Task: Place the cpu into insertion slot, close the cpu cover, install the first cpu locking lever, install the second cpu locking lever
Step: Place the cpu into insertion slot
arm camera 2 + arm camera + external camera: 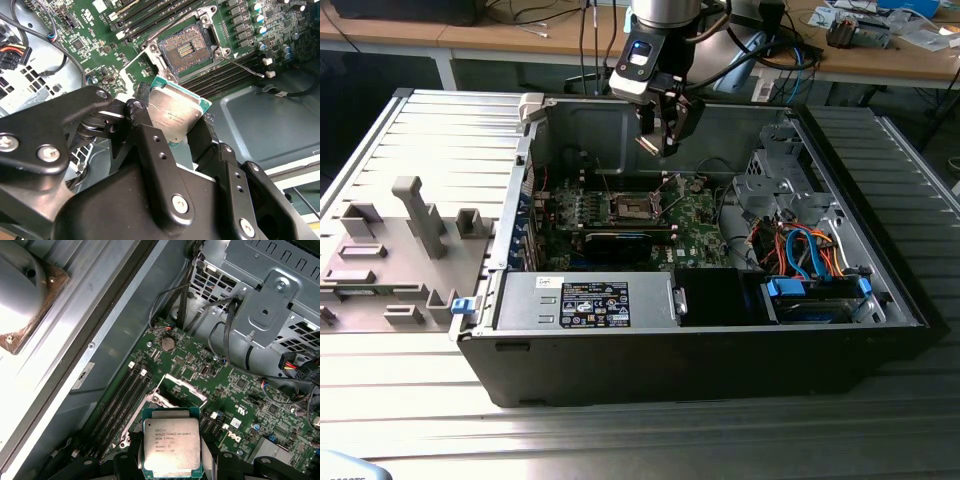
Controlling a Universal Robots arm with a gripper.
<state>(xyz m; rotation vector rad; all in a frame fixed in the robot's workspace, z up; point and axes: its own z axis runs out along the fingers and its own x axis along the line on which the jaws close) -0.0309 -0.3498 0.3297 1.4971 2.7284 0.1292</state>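
Gripper (658, 143) clamped on cpu (171, 447) — held above mobo (75, 30); insertion slot (187, 47) exposed, cpu cover (182, 390) open.

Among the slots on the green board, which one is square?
The socket: dark, with a silver rim, and close to the chip held in the gripper. The other slots beside it are long, narrow and black.

arm: hangs down from above | wrist: apparently near vertical | end effector (658, 146): clamped on cpu (171, 447)
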